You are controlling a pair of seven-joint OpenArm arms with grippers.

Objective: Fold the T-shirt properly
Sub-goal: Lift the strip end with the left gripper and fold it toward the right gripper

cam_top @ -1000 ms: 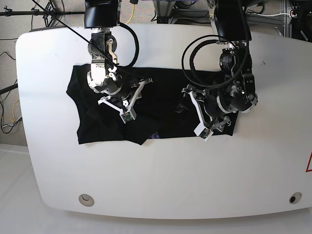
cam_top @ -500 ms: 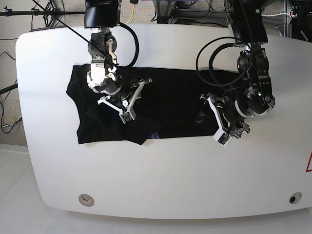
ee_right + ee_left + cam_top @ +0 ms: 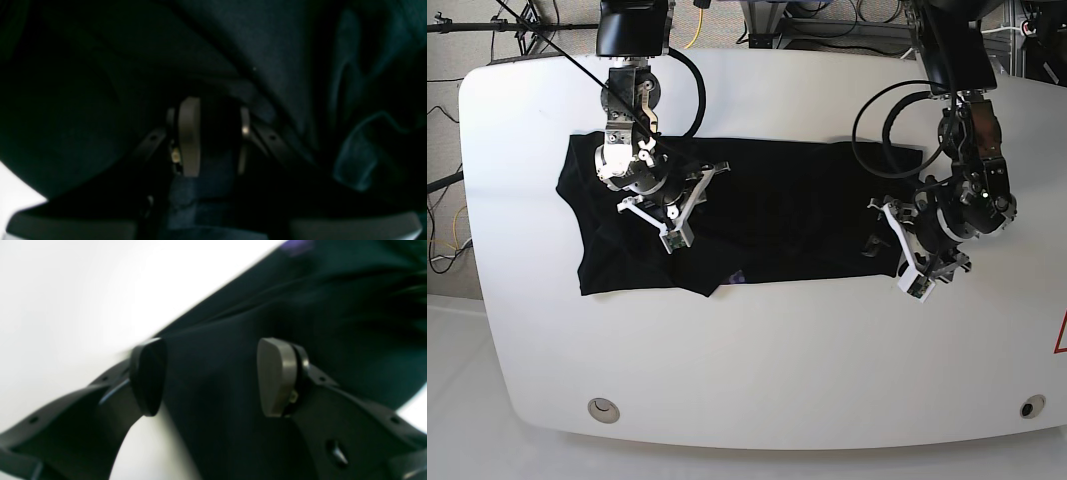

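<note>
The black T-shirt [image 3: 777, 205] lies spread across the white table [image 3: 777, 380], with a purple mark [image 3: 742, 277] at its near edge. My right gripper [image 3: 672, 235] sits on the shirt's left part. In the right wrist view its fingers [image 3: 190, 136] are close together, and this gripper [image 3: 217, 133] is shut on a dark fold of the T-shirt [image 3: 233, 50]. My left gripper [image 3: 915, 283] is at the shirt's right near corner. In the left wrist view it [image 3: 213, 376] stands open. The T-shirt's [image 3: 233, 340] flat edge runs between the pads, which stand wide apart.
Two small round holes [image 3: 604, 408] [image 3: 1027, 407] sit near the table's front edge. A red mark [image 3: 1061, 335] shows at the far right. Cables and stands lie behind the table's back edge [image 3: 757, 40].
My left gripper has swung right and toward the front, from over the shirt to its right near corner, and its jaws have narrowed. The right gripper moved slightly up-left, dragging the shirt's left side with it.
</note>
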